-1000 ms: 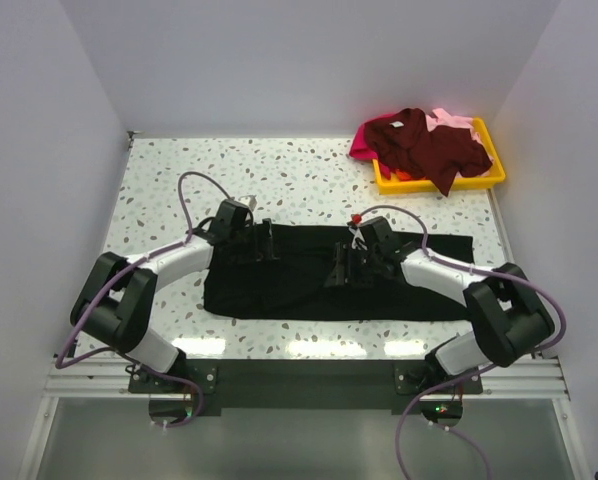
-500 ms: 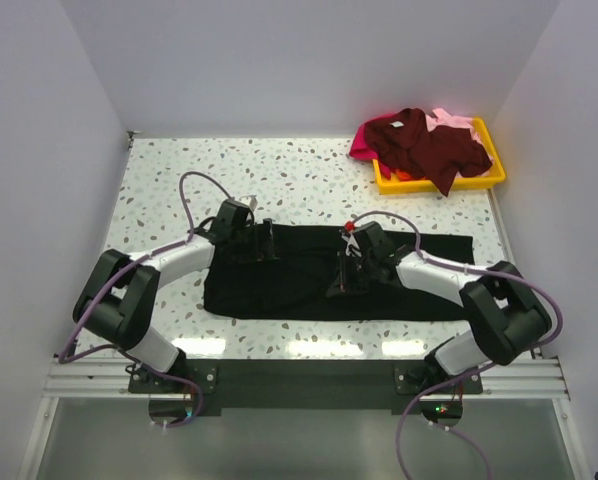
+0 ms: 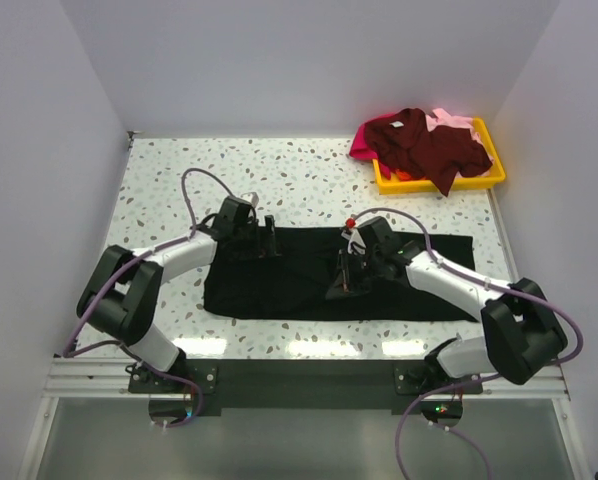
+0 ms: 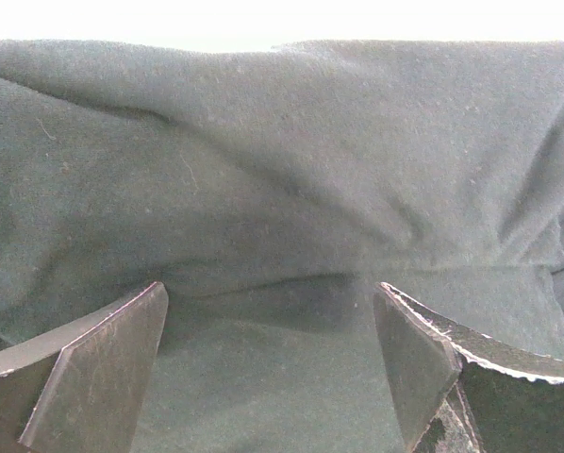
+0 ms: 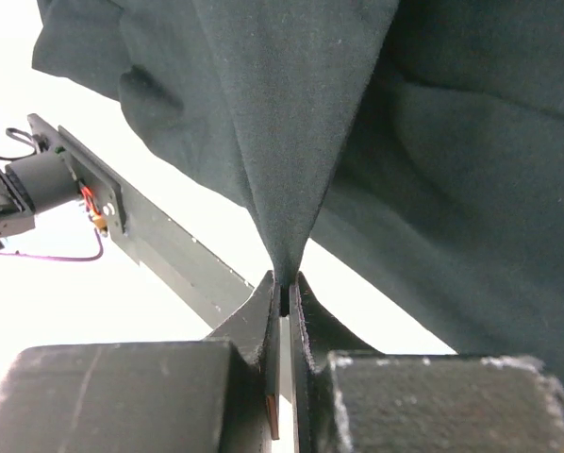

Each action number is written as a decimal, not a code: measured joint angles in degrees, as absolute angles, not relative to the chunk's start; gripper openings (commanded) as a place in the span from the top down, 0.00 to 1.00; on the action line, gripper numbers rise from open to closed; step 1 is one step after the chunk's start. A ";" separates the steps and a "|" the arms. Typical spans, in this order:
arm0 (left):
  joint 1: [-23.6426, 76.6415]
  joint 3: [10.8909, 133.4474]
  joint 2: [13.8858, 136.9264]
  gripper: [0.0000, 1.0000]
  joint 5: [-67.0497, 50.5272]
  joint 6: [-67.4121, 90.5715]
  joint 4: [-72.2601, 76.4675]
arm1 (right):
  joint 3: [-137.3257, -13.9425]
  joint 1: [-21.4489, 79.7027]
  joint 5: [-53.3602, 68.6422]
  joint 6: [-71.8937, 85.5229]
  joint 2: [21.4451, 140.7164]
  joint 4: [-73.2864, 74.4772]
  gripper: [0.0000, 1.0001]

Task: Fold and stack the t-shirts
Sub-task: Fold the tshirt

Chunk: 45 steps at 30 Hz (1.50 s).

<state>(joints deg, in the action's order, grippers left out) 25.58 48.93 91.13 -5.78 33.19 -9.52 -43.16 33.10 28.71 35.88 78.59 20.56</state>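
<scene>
A large black t-shirt (image 3: 279,285) lies as a long flat strip across the table's near half. My left gripper (image 3: 268,238) stands open over its upper left edge; in the left wrist view the fingertips (image 4: 271,293) straddle bare black cloth (image 4: 282,170). My right gripper (image 3: 345,283) is shut on a pinched fold near the shirt's middle. In the right wrist view the cloth (image 5: 433,170) rises in a peak from the shut jaws (image 5: 285,281). A dark maroon t-shirt (image 3: 424,145), a magenta one (image 3: 362,148) and a pale pink one (image 3: 451,120) lie heaped at the back right.
The yellow tray (image 3: 491,181) under the heap stands in the back right corner, against the right wall. Speckled table (image 3: 179,180) shows at the back left and behind the black shirt. Purple cables loop over both arms.
My right gripper has shut on the black cloth and pulled a fold upward, drifting slightly toward the near edge. The left gripper has barely moved and stays open.
</scene>
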 measured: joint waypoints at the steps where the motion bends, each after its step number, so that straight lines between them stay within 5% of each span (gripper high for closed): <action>1: 25.58 49.06 91.44 0.05 -5.78 33.17 -9.52 | -43.16 33.10 28.95 35.88 78.70 20.84 0.99; 5: 25.58 49.60 92.14 0.05 -5.80 32.77 -9.82 | -43.16 33.10 29.15 35.97 79.29 21.26 0.84; 9: 25.58 49.74 92.14 0.05 -5.69 31.88 -10.28 | -43.59 33.10 24.36 35.03 80.31 24.53 0.55; 11: 25.58 49.80 91.98 0.04 -5.50 31.81 -10.63 | -44.86 33.10 19.59 34.26 79.81 28.01 0.50; 21: 25.32 50.17 86.72 0.00 -2.70 31.79 -13.61 | -52.12 41.01 4.82 32.80 69.76 32.18 0.47; 29: 15.16 47.88 84.64 0.00 -2.92 31.57 -15.53 | -63.81 60.10 -3.25 35.05 86.98 32.64 0.45; 36: 13.52 46.13 82.50 0.00 -2.98 30.33 -17.10 | -78.11 66.54 -9.61 35.44 101.56 33.82 0.44; 45: 12.71 45.08 81.93 0.00 -2.96 29.30 -17.80 | -81.10 68.90 -12.51 36.14 108.51 35.38 0.44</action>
<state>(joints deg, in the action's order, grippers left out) 12.71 45.08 81.93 -2.96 29.30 -17.80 -81.10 68.90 -12.51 36.14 108.51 35.38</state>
